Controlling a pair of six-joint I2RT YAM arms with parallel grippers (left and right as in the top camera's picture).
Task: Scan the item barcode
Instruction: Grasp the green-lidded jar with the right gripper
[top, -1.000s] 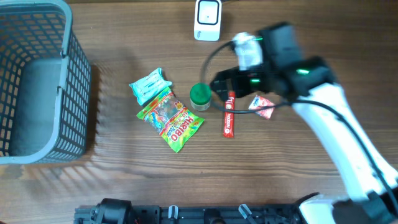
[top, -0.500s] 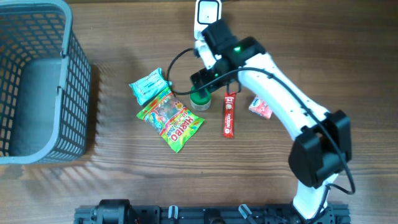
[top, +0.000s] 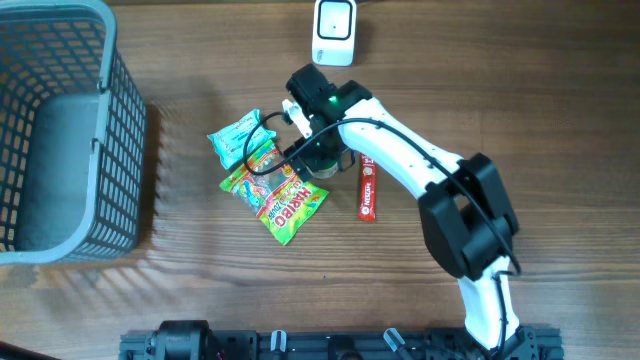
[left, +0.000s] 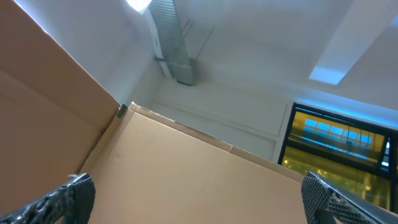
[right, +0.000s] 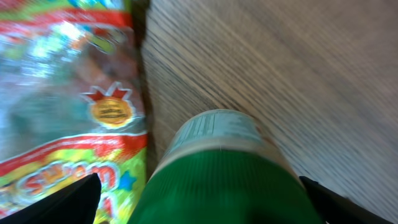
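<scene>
Swinging left since a second ago, our right gripper (top: 316, 148) has left the red stick (top: 368, 190) and now sits over the green-lidded jar (right: 224, 168), just right of the gummy bag (top: 275, 195). Its jaws are spread fully either side of the lid and grip nothing. We judge the task barely begun: the jar stands ungrasped on the table, and the scanner (top: 333, 30) waits at the far edge. Closing, lifting and presenting the barcode all remain. Overhead, the arm mostly hides the jar; the right wrist view shows its lid and label band close up. Our left gripper (left: 199, 202), seen only in its own view, is wide open, empty and aimed at the ceiling.
</scene>
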